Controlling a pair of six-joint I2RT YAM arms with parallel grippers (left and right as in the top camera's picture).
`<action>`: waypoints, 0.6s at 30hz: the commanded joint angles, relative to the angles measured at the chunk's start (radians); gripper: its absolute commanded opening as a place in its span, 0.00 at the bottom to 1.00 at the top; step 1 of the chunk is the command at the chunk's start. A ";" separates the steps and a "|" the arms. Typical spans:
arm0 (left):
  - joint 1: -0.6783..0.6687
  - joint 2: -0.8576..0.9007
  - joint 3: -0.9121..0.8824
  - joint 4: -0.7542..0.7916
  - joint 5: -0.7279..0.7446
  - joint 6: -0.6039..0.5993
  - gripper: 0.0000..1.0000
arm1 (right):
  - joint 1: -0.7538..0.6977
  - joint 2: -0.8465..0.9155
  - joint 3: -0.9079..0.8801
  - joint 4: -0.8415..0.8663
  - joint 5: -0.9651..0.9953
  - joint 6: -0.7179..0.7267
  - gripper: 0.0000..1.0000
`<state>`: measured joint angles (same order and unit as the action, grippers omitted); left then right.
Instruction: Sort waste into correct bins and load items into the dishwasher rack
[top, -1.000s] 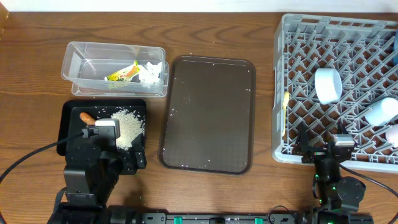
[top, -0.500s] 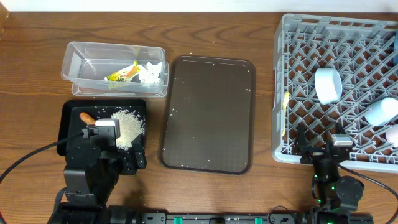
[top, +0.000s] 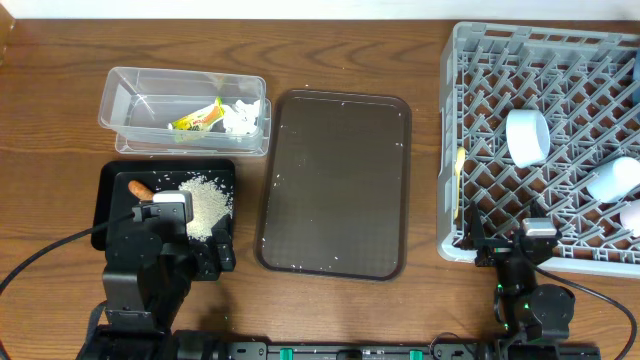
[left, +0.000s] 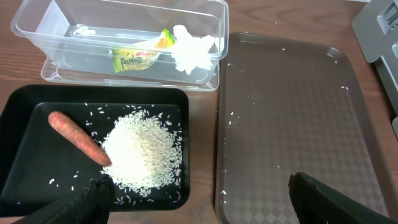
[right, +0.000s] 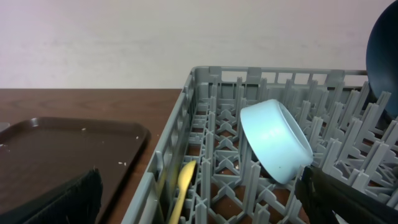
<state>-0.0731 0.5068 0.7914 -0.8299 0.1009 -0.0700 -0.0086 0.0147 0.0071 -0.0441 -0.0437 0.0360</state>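
The clear tub (top: 130, 100) holds the yellow-green wrapper (left: 140, 57) and white tissue (left: 193, 46). The black tray (left: 25, 162) holds the orange carrot stick (left: 78, 138) and a heap of rice (left: 143, 152). My left gripper (left: 199, 208) is open and empty, high over the right side of the black tray. The grey rack (top: 560, 60) holds the light blue bowl (right: 277, 140) on its side, the yellow spoon (right: 183, 186) by its left wall, two pale cups (top: 612, 180) and the dark blue plate (right: 384, 56). My right gripper (right: 205, 208) is open and empty at the rack's front edge.
The dark brown serving tray (top: 335, 185) lies between the bins and the rack, with a few stray rice grains on it. Bare wooden table (top: 60, 60) surrounds everything. The left arm's cable runs off the front left.
My right gripper has drawn back a little toward the table's front edge. The left arm and all objects have not moved.
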 joint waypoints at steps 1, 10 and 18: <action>0.004 -0.003 -0.003 0.000 -0.008 0.014 0.91 | 0.005 -0.010 -0.002 -0.024 0.018 -0.015 0.99; 0.004 -0.004 -0.003 0.000 -0.008 0.014 0.91 | 0.005 -0.010 -0.002 -0.028 0.015 -0.067 0.99; 0.004 -0.003 -0.003 0.000 -0.008 0.014 0.91 | 0.005 -0.010 -0.002 -0.028 0.017 -0.067 0.99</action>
<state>-0.0731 0.5068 0.7914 -0.8299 0.1009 -0.0700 -0.0086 0.0128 0.0071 -0.0685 -0.0292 -0.0124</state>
